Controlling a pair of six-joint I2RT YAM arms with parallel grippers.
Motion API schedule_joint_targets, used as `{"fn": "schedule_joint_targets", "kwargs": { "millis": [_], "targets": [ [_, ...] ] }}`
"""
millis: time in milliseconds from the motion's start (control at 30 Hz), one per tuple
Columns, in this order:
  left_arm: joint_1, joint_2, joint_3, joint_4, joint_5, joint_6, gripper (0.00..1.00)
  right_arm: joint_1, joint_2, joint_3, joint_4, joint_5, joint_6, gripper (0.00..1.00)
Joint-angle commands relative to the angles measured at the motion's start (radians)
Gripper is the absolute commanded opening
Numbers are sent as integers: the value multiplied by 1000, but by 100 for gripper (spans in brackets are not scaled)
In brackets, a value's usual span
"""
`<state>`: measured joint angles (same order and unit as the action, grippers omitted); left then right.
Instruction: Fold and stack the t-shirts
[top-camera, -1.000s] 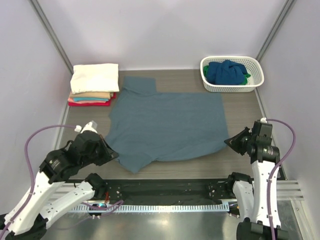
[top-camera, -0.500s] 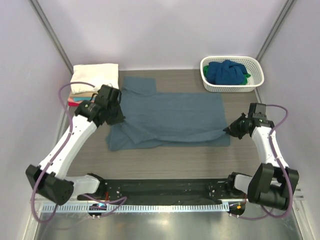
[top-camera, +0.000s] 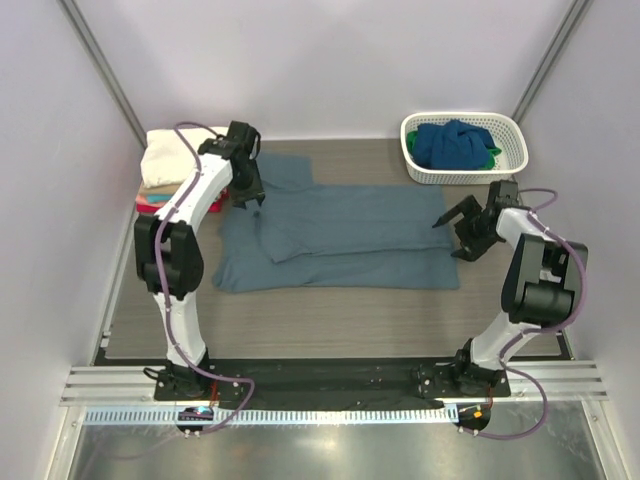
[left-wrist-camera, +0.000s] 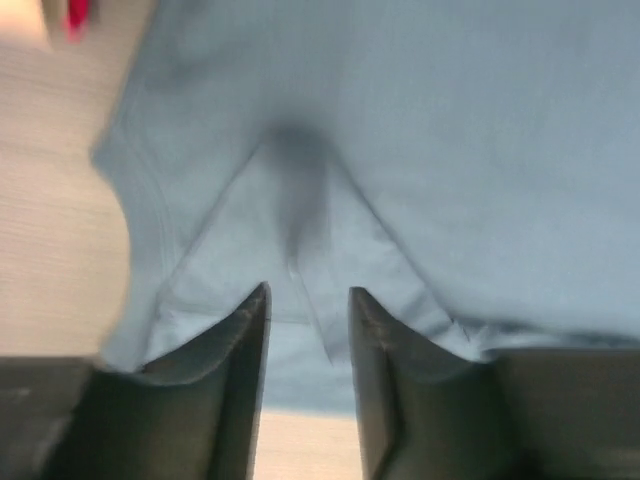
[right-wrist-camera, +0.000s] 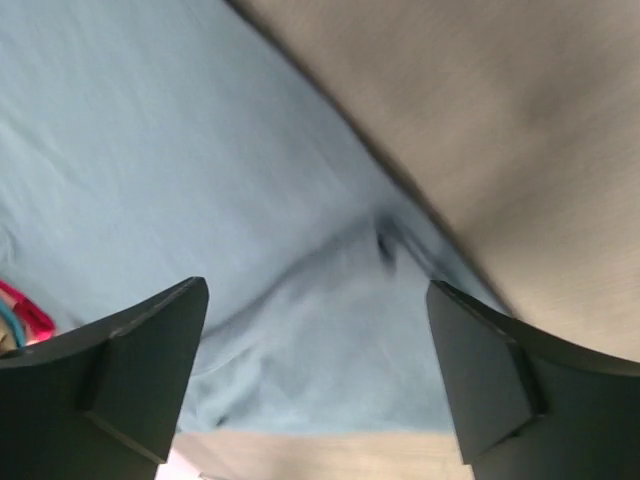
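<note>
Looking across the wood-grain table (top-camera: 330, 320), I see the slate grey-blue t-shirt (top-camera: 340, 235) lying flat in the middle. Its near part is laid over the far part, so a folded layer sits on top as a strip along the near edge and the lower layer shows beyond it. 1 sleeve sticks out at the far left corner.

The left gripper (left-wrist-camera: 308, 295) hangs over that far left part of the shirt, close to the sleeve. Its 2 fingers (left-wrist-camera: 245, 330) stand a narrow way apart, and the cloth shows through the gap beneath them. Nothing looks pinched between them.

The right gripper (right-wrist-camera: 317, 290) sits at the shirt's right edge. Its fingers are spread wide, 1 to each side of a small pucker in the fabric, and it holds nothing.

At the far left of the table, just beside the left arm, is a stack of folded shirts. A cream shirt (top-camera: 185, 155) lies on top and a red shirt (top-camera: 149, 204) at the bottom. The layers between are too thin for me to sort out.

At the far right stands a white lattice basket (top-camera: 415, 165), right next to the spread shirt. It holds a crumpled dark blue shirt (top-camera: 450, 142) with a bit of green shirt (top-camera: 493, 152) poking out beside it.
</note>
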<state>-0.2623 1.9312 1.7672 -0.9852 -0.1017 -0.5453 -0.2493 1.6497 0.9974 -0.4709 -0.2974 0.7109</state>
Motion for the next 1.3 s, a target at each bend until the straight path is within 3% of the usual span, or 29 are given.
{"fn": "schedule_joint_targets", "kwargs": {
  "millis": [0, 33, 133, 233, 267, 333, 367, 467, 567, 767, 1033, 1200, 1267],
  "targets": [
    [12, 29, 199, -128, -22, 18, 45, 5, 7, 139, 0, 30, -27, 100],
    [11, 8, 187, -118, -29, 12, 55, 5, -16, 136, -2, 38, -30, 100],
    [8, -161, 22, -37, -52, -19, 63, 45, -140, 84, -2, 102, -56, 100],
    [8, -363, -268, 64, -50, -99, 63, 65, -262, -43, 0, 129, -62, 100],
    [6, -477, -437, 138, -40, -131, 63, 67, -287, -78, -2, 136, -62, 100],
    [6, -582, -605, 215, 22, -227, 63, 65, -358, -176, 2, 167, -68, 99],
    [5, -639, -759, 294, 45, -255, 63, 65, -379, -206, 15, 172, -62, 98],
    [6, -799, -988, 382, 54, -347, 64, 62, -464, -315, 38, 196, -28, 94],
    [6, -874, -1113, 388, 23, -407, 65, 62, -487, -374, 40, 204, 2, 89],
    [6, -882, -1238, 436, -19, -464, 65, 59, -467, -439, 54, 199, 12, 84],
    [31, -808, -1243, 510, -185, -433, 68, 30, -357, -454, 116, 201, -14, 83],
    [104, -700, -1204, 566, -171, -406, 68, 12, -286, -453, 184, 167, -24, 68],
    [135, -658, -1178, 594, -147, -387, 61, 1, -278, -456, 233, 118, -40, 62]
  ]
}}
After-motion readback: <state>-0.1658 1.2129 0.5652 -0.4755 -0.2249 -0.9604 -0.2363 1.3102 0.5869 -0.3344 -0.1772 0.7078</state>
